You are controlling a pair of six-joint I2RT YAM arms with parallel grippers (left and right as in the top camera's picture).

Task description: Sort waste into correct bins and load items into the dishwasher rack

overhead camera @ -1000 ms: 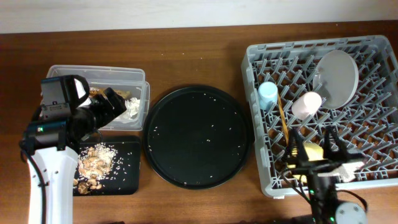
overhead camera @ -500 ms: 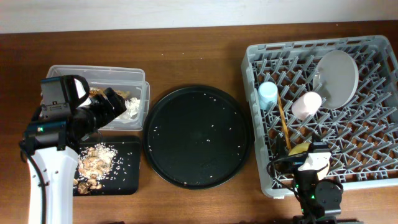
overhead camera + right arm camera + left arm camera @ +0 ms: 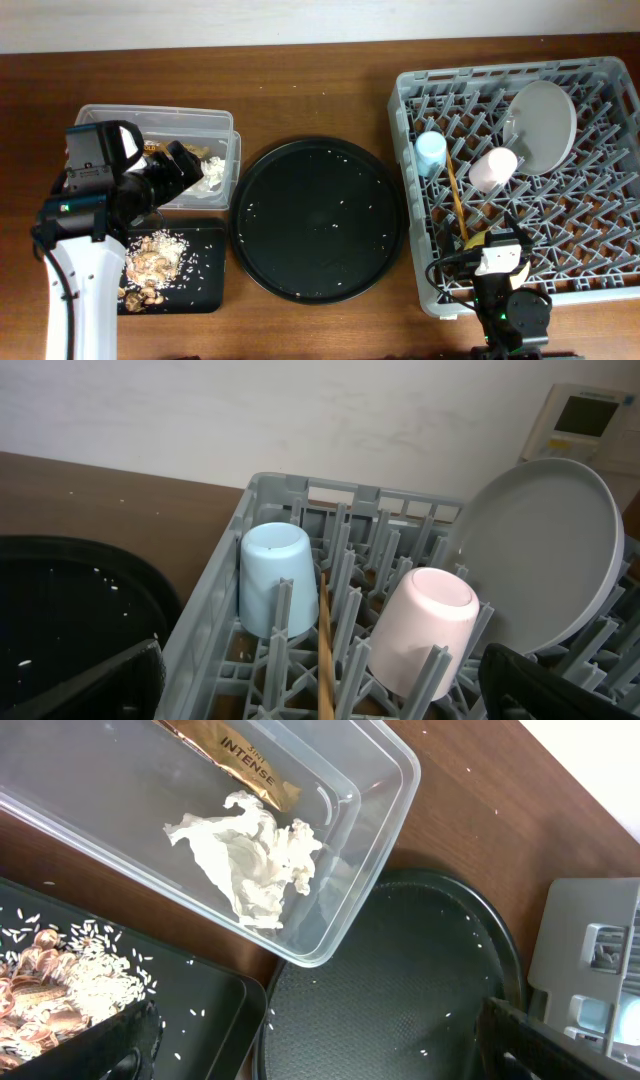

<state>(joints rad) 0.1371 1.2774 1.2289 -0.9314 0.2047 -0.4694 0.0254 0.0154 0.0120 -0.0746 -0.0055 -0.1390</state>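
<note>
Over the table, seen from above, the dishwasher rack (image 3: 520,72) at the right is loaded with the grey plate (image 3: 545,122), light-blue cup (image 3: 431,152), pink cup (image 3: 492,168) and chopsticks (image 3: 455,195). The yellow bowl (image 3: 478,241) at its near edge is partly covered by the right arm (image 3: 505,278).

From the left wrist, the left gripper (image 3: 318,1020) is seen spread wide and empty beside the clear tub (image 3: 385,780), where the tissue (image 3: 250,860) and wrapper (image 3: 235,760) lie. Food scraps (image 3: 45,995) lie in the small black tray (image 3: 215,1010).

From the right wrist, the right gripper (image 3: 320,660) is likewise wide and empty. Pegs could be snagged, or the bowl tipped, by a careless withdrawal.

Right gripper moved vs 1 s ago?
Yes. Overhead, the right gripper has come down lower over the dishwasher rack.
</note>
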